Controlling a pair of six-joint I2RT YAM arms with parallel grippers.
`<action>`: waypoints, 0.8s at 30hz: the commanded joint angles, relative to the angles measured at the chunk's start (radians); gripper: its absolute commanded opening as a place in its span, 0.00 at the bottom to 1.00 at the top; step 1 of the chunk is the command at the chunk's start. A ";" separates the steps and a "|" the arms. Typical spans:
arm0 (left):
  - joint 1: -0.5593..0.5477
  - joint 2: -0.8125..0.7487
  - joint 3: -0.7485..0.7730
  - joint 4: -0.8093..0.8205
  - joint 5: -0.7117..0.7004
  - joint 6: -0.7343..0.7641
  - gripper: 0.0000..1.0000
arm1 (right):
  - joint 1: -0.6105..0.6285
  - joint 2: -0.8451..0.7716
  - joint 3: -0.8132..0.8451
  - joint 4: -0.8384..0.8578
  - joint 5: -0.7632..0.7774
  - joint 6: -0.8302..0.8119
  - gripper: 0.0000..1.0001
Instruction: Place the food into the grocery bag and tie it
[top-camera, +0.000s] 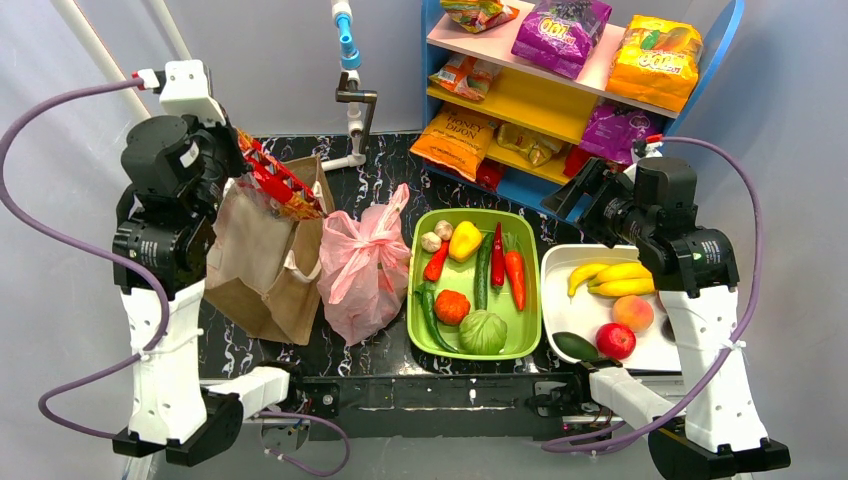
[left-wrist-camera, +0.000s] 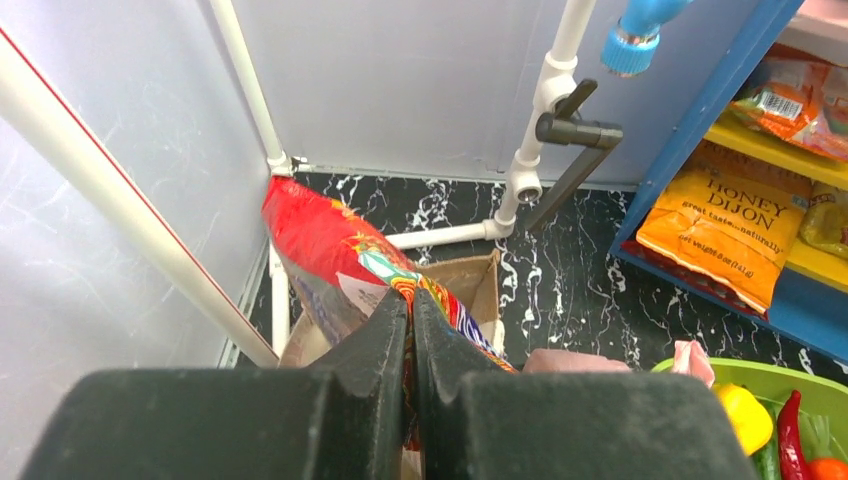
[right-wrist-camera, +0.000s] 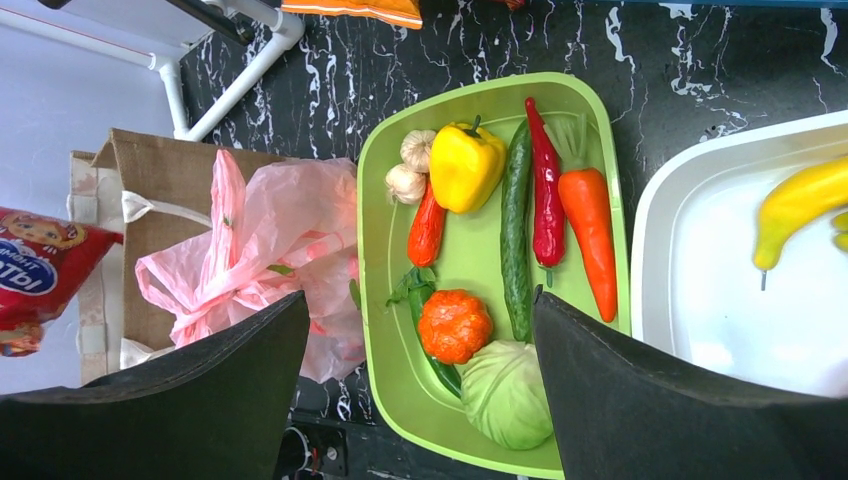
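My left gripper (top-camera: 240, 165) (left-wrist-camera: 411, 300) is shut on a shiny red snack packet (top-camera: 283, 186) (left-wrist-camera: 320, 245) and holds it in the air over the open brown paper bag (top-camera: 262, 262) (left-wrist-camera: 470, 283). The pink plastic grocery bag (top-camera: 362, 268) (right-wrist-camera: 262, 240) lies on the table right of the paper bag, bulging, its handles bunched together at the top. My right gripper (top-camera: 592, 192) (right-wrist-camera: 420, 296) is open and empty, high up to the right of the green tray (top-camera: 525, 345) (right-wrist-camera: 385, 330) of vegetables.
A white tray (top-camera: 560, 262) (right-wrist-camera: 690, 250) at the right holds bananas, a peach, an apple and an avocado. A blue shelf unit (top-camera: 590, 95) with snack bags stands at the back right. A white pipe stand (top-camera: 352, 100) (left-wrist-camera: 525, 170) rises behind the bags.
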 joint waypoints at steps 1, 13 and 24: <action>0.002 -0.101 -0.105 0.191 -0.025 -0.027 0.00 | -0.005 -0.012 -0.007 0.045 -0.011 -0.019 0.88; 0.002 -0.224 -0.409 0.209 0.075 -0.170 0.00 | -0.005 -0.026 -0.024 0.033 -0.005 -0.030 0.88; 0.002 -0.153 -0.438 0.216 0.114 -0.176 0.00 | -0.005 -0.016 -0.029 0.046 -0.018 -0.023 0.88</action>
